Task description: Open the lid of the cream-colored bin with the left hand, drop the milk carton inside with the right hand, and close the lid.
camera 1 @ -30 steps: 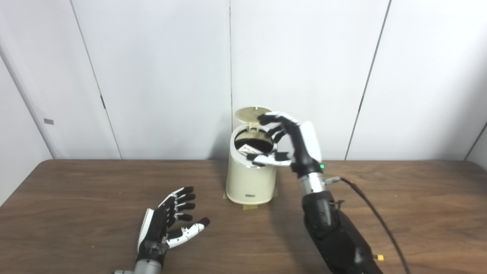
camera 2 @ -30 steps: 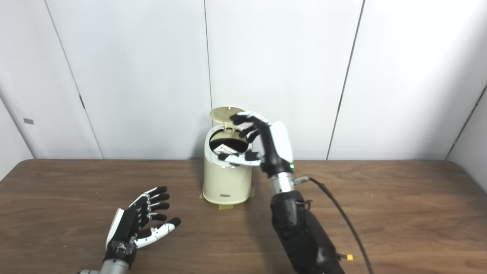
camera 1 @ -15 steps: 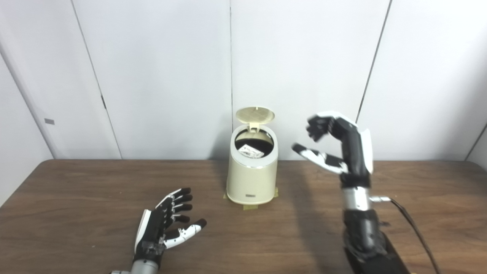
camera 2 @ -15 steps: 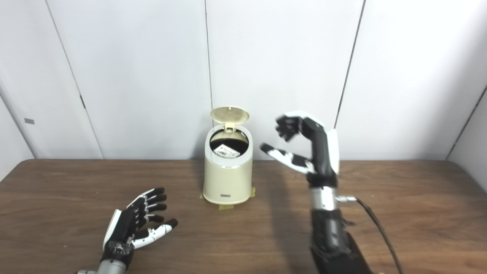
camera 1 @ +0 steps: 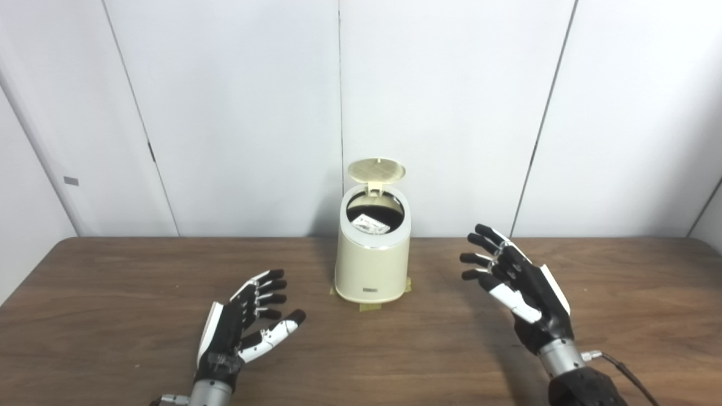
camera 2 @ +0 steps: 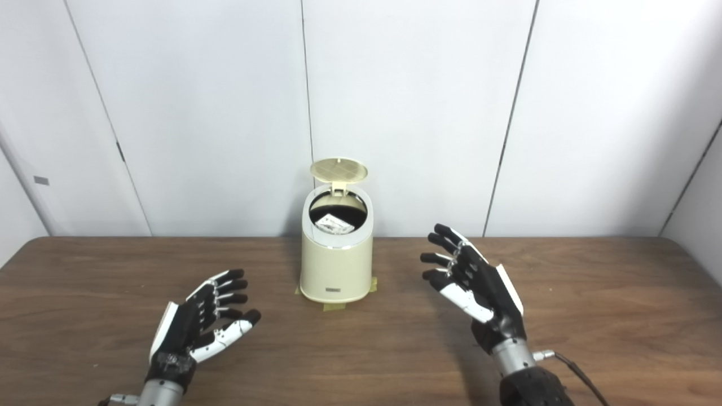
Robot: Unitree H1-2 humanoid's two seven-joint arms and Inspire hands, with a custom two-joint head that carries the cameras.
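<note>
Left hand [camera 1: 240,327] held low over desk [camera 1: 113,316] near front edge, palm turned inward, fingers spread, nothing gripped. Right hand [camera 1: 522,287] raised above desk right of bin, palm facing left, fingers spread, nothing gripped. Cream-colored bin [camera 1: 372,254] placed at middle of desk's back edge, between hands, untouched. Lid [camera 1: 377,169] tipped upright, open. Milk carton [camera 1: 372,224] seen inside bin, lying tilted.

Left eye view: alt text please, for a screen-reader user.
A cream-colored bin stands on a wooden table with its lid flipped up and a milk carton inside. The left robot hand and right robot hand flank it, open and empty.
</note>
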